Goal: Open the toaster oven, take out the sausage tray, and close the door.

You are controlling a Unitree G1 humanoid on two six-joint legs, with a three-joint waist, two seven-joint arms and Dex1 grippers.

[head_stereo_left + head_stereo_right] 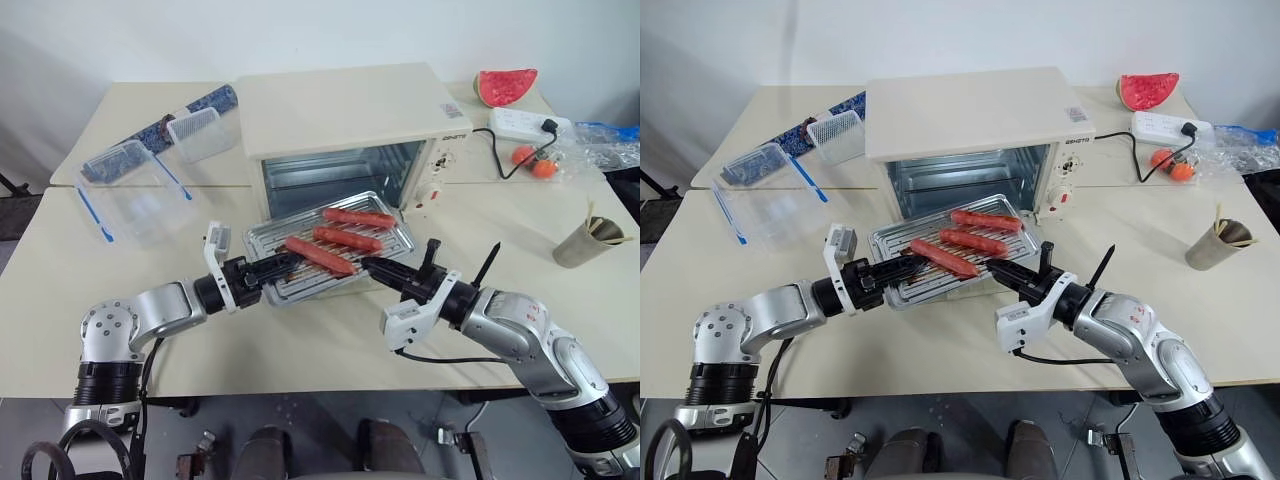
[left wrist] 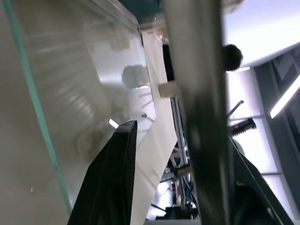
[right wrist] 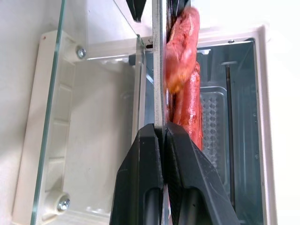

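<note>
The cream toaster oven (image 1: 345, 110) stands at the middle back of the table with its cavity open. Its glass door (image 3: 93, 117) is folded down flat in front. The silvery sausage tray (image 1: 268, 240) hangs outside the oven, over the door, carrying three sausages (image 1: 318, 255). My left gripper (image 1: 280, 266) is closing on the tray's near-left rim, one finger (image 2: 112, 178) on each side of the metal edge. My right gripper (image 1: 372, 266) is shut on the near-right rim, its fingertips (image 3: 150, 140) pinching the thin edge.
Two clear blue-trimmed containers (image 1: 135, 190) (image 1: 205, 135) sit to the left of the oven. A watermelon slice (image 1: 505, 85), a power strip (image 1: 525, 122) with black cord and small orange fruits (image 1: 535, 162) lie at the back right. A paper cup (image 1: 588, 240) stands far right.
</note>
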